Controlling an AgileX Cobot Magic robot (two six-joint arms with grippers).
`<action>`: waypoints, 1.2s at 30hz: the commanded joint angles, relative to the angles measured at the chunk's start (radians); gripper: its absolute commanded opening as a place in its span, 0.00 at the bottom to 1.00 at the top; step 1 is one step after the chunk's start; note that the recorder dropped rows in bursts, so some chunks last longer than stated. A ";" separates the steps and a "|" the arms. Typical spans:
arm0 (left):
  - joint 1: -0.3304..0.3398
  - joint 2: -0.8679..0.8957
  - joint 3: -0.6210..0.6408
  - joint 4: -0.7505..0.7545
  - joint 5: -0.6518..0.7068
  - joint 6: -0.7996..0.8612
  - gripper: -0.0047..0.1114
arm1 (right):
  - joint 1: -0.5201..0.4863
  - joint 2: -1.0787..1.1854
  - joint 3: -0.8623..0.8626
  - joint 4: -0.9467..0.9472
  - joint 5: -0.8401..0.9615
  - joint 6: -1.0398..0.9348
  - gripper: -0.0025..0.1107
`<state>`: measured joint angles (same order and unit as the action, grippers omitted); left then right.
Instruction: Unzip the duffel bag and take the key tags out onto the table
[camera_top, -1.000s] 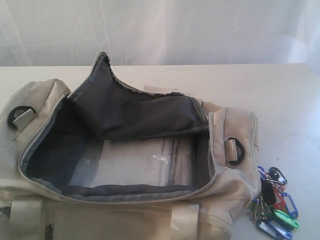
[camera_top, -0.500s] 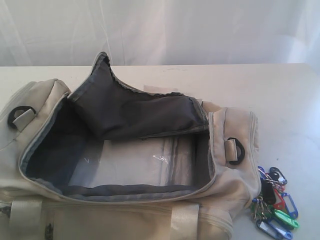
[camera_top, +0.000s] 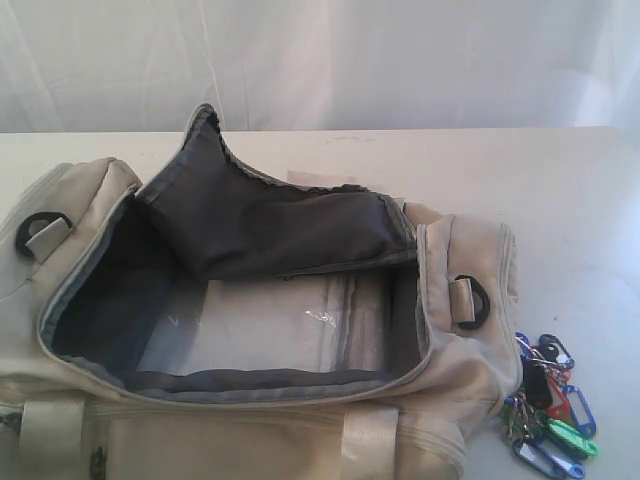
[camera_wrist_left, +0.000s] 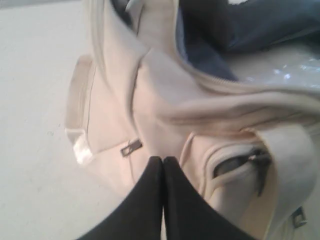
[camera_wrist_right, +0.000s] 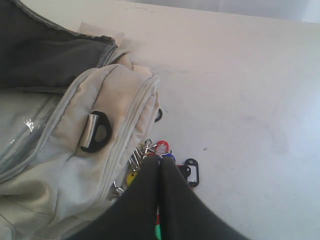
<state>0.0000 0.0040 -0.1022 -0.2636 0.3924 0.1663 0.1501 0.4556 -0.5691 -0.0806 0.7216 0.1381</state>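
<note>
Exterior view, duffel bag (camera_top: 470, 375) open (flap (camera_top: 270, 225) up), key tags (camera_top: 550, 410) beside on table (camera_top: 560, 200)

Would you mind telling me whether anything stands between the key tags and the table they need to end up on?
Nothing visible does. The key tags already lie on the table, outside the unzipped duffel bag and just beside its end.

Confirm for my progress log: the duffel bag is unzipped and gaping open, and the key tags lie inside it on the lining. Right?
Not quite. The duffel bag is unzipped and gaping open, but the key tags lie outside it, on the table beside its end, as the exterior view shows.
</note>
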 joint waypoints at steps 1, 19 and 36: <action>0.000 -0.004 0.073 0.102 -0.006 -0.118 0.04 | -0.003 -0.005 0.005 0.002 -0.013 0.005 0.02; 0.046 -0.004 0.102 0.147 -0.061 -0.219 0.04 | -0.003 -0.005 0.005 0.002 -0.013 0.005 0.02; 0.018 -0.004 0.102 0.161 -0.061 -0.189 0.04 | -0.003 -0.005 0.005 0.002 -0.013 0.005 0.02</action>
<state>0.0222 0.0040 -0.0074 -0.1104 0.3268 -0.0279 0.1501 0.4556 -0.5691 -0.0806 0.7216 0.1381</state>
